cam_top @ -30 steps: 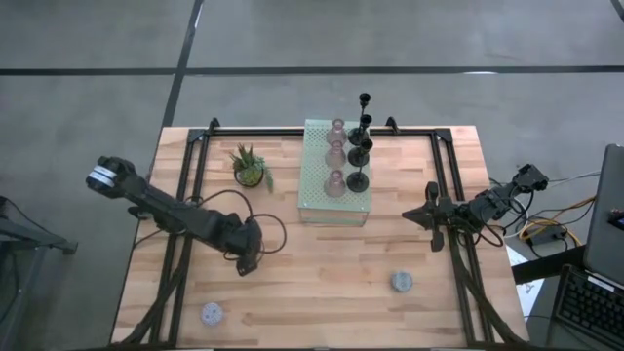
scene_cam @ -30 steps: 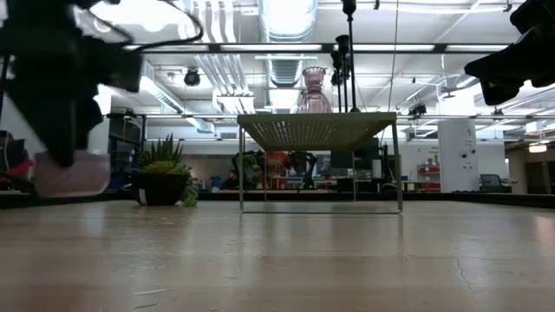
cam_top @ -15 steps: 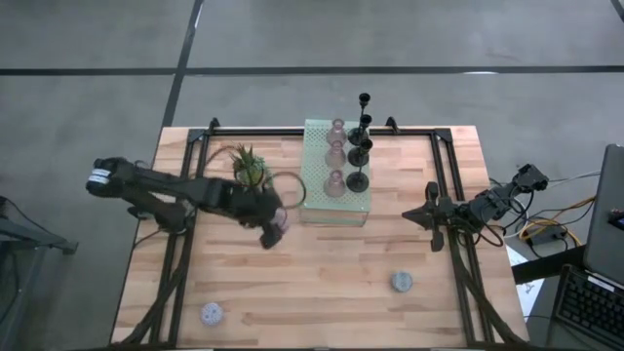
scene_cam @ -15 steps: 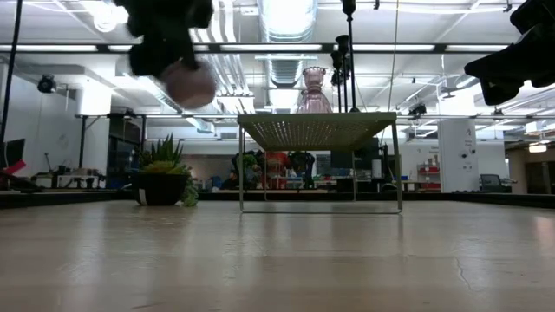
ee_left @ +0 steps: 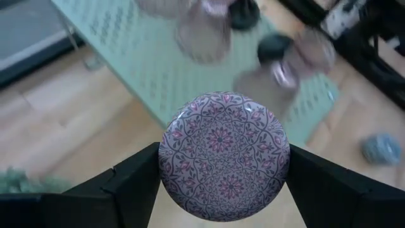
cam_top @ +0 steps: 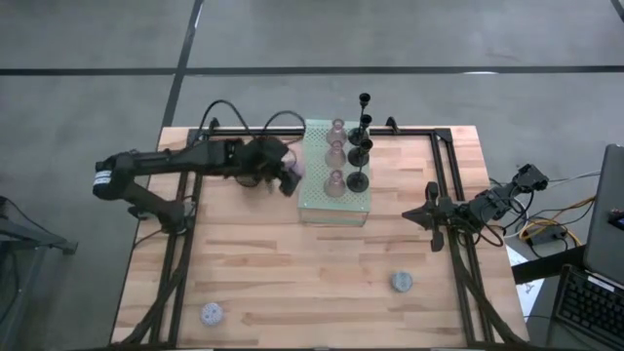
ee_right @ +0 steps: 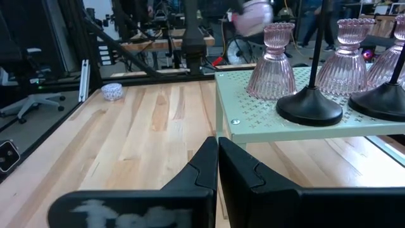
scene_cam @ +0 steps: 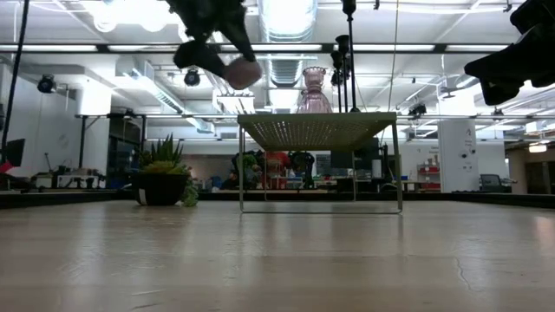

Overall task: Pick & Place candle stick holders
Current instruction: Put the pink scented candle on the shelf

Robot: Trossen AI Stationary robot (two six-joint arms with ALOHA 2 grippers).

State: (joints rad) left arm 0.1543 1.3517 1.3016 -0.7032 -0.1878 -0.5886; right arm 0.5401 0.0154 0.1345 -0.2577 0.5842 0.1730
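My left gripper [cam_top: 286, 176] hangs beside the left edge of the pale green perforated stand [cam_top: 317, 200], holding a lavender candle stick holder [ee_left: 224, 155] whose round patterned underside faces the wrist camera. In the low view this holder [scene_cam: 242, 72] is above the stand's top. On the stand are three pink glass holders [cam_top: 335, 153] and several black slim ones [cam_top: 359, 148]. A pale lavender holder and a blue-grey one rest on the table near its front edge. My right gripper [cam_top: 411, 216] waits shut at the table's right. My left gripper pinches the holder across its round base, one finger [ee_left: 130, 187] on each side of the base's rim [ee_left: 166, 158]. The fingers slant down from the table's left toward the stand. The holder is held at a tilt, lifted clear of table and stand.
A small green potted plant [scene_cam: 162, 178] stands left of the stand, under my left arm in the high view. Black rails [cam_top: 446, 166] run along the table's sides. Bare wood lies in front of the stand.
My left gripper has carried the holder up from near the table's front left, toward the far edge and rightward to the stand's left edge, turning as it went. The holder has gone from just above the table to above the stand's top.
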